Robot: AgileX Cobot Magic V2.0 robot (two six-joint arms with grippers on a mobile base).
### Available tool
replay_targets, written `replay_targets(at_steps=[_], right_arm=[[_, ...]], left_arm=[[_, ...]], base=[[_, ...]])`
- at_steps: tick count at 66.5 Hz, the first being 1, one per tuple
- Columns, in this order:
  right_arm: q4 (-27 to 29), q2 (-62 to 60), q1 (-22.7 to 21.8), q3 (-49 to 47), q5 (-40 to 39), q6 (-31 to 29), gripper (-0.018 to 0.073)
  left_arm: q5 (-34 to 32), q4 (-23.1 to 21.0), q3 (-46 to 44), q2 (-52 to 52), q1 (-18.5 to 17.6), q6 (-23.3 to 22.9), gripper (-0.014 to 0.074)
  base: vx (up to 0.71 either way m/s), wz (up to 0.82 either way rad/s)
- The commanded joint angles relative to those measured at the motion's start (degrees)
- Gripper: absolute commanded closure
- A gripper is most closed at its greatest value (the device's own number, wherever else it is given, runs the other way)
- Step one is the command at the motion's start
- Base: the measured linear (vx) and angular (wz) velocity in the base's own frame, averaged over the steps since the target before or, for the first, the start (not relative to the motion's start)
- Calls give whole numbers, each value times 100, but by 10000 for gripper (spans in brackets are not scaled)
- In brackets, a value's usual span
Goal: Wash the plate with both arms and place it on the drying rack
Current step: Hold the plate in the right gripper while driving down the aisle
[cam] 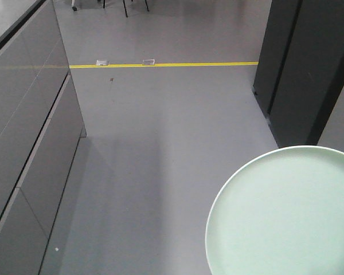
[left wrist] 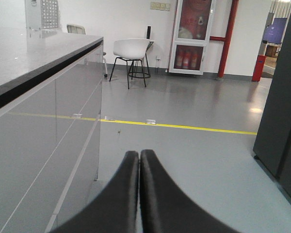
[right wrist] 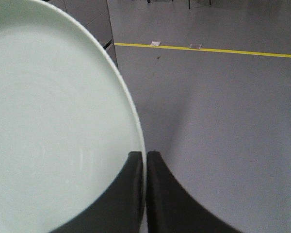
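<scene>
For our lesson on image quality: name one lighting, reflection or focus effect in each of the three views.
Front view: a soft, broad shadow on the floor; the plate cropped by the frame. Left wrist view: the shut left gripper blurred up close, the glossy countertop showing reflections. Right wrist view: faint glare streaks on the plate near the right gripper.

Plate (cam: 286,217): round, shallow, pale mint-green, glossy, unpatterned, low upturned rim. Held aloft, rim pinched at one edge by the right gripper (right wrist: 145,155), black fingers (right wrist: 128,194) closed. Left gripper (left wrist: 139,153): black fingers pressed together, holding nothing.
</scene>
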Motion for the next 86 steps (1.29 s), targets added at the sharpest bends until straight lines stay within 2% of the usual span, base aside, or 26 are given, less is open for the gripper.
replay_targets(at_steps=[1,33,86], right_arm=[[72,68,-17,-156,-449,-13,564],[72,68,-17,-156,-455,-13,564],[72,68,-17,-156,-440,-13,564]], left_arm=[[-426,-3,85,-85,-16,-57,602],[-426,-3,85,-85,-16,-57,602],[-426,-3,85,-85,-16,-57,602]], base=[[24,-7],[23,-17],[22,-37]])
